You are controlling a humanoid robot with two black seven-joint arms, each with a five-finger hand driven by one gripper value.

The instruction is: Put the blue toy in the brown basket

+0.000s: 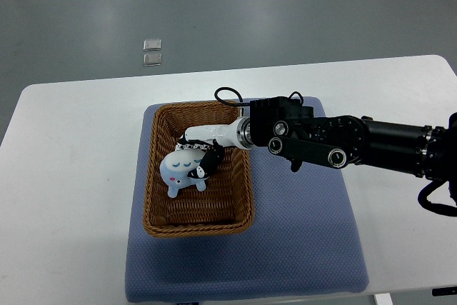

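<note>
We see the right hand (pixel 203 153) reaching into the brown wicker basket (pixel 158 208), its dark fingers (pixel 208 162) curled on the blue toy (pixel 180 171), which lies on the basket floor toward 10 o'clock. We judge release is next: spread the fingers fully, then lift straight up clear of the rim. The basket sits on a blue mat (pixel 300 248) on the white surface (pixel 64 198) and holds only the toy.

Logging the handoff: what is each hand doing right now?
Right hand: shut on the light blue plush toy, inside the brown woven wicker basket.
Left hand: not in view.
</note>
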